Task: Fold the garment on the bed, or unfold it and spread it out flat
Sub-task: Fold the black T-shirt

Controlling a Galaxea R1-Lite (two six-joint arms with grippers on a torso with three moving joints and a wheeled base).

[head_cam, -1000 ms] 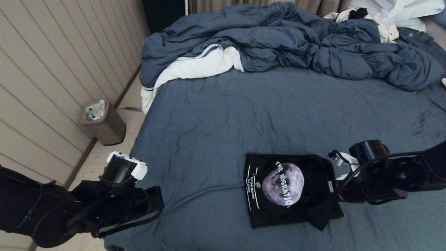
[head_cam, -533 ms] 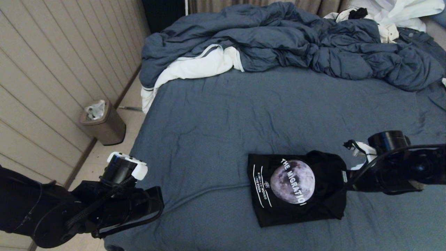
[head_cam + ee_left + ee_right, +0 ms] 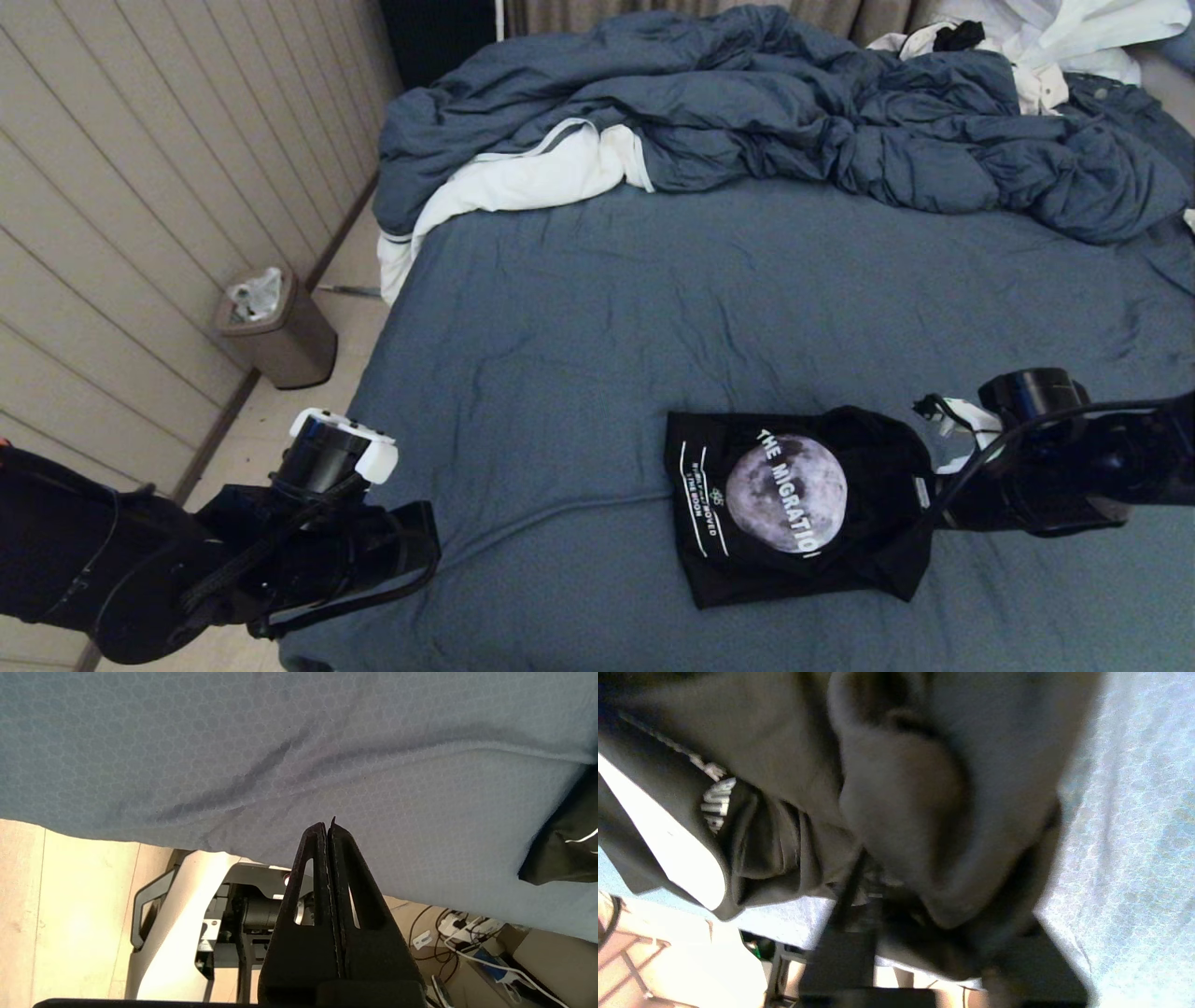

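The garment [image 3: 784,504] is a black T-shirt folded into a small rectangle, moon print and white text facing up, near the front of the bed [image 3: 653,317]. My right gripper [image 3: 941,506] is at the shirt's right edge, low on the sheet. In the right wrist view its fingers stand apart, open, with a bulging fold of the garment [image 3: 901,788] lying between them over the bed [image 3: 1134,812]. My left gripper [image 3: 329,826] is shut and empty over the bed's [image 3: 280,742] front left corner, with a corner of the garment [image 3: 565,854] off to one side.
A puffy blue-grey duvet [image 3: 794,112] is heaped across the far end, with a white cloth [image 3: 523,182] at its left and white clothes [image 3: 1074,37] at the far right. A brown bin [image 3: 280,331] stands on the floor by the panelled wall. Cables [image 3: 467,933] lie under the bed's front edge.
The garment slid to the right and its loose front-right flap was drawn in. My right gripper moved right with it, and its fingers have now parted. The left arm stayed put.
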